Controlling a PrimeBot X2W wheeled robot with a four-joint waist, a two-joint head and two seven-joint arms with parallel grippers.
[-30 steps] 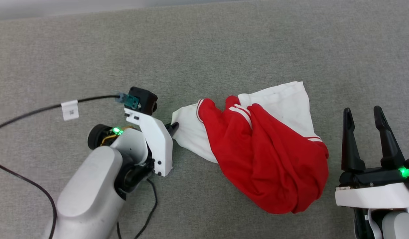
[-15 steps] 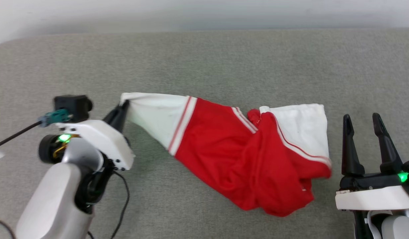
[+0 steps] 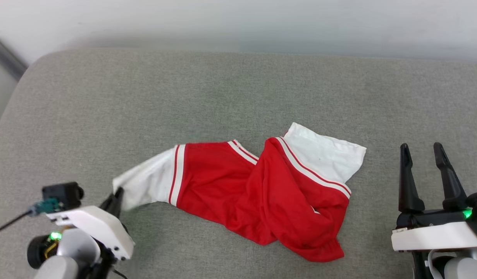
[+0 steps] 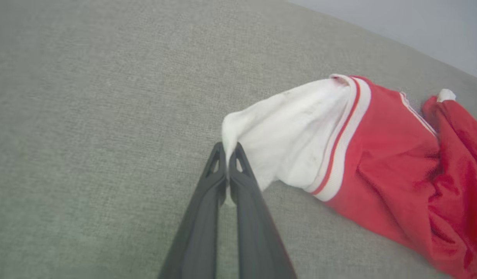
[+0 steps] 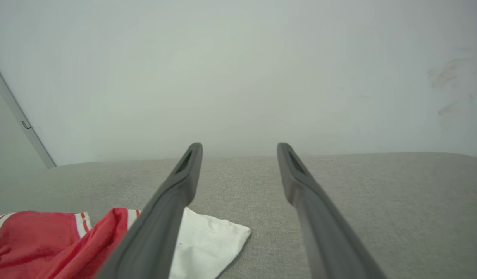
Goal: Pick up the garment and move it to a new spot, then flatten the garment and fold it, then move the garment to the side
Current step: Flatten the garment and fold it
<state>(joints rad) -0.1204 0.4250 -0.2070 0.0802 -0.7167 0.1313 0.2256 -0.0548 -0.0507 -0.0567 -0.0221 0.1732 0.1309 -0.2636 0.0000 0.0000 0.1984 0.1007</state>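
The garment (image 3: 269, 190), red with white sleeves and striped trim, lies crumpled and stretched across the grey fabric surface. Its left white sleeve (image 3: 145, 184) is pulled out toward my left gripper (image 3: 116, 193), which is shut on the sleeve's end. In the left wrist view the two fingers (image 4: 213, 182) pinch the white cloth (image 4: 288, 131) at their tips (image 4: 227, 149). My right gripper (image 3: 421, 149) stands open to the right of the garment, apart from it. Between its fingers (image 5: 180, 182) in the right wrist view there is nothing; the garment's other white sleeve (image 5: 207, 240) lies lower left.
The grey padded surface (image 3: 238, 97) ends at a rounded far edge against a pale wall (image 3: 238, 23). Its left corner curves off beside a pale side wall with a grey trim strip. A black cable (image 3: 9, 226) trails from the left wrist.
My left gripper has dragged the white sleeve leftward and toward me, stretching the garment out from its heap. The head camera has tilted up, bringing the wall into view. The right gripper stays open.
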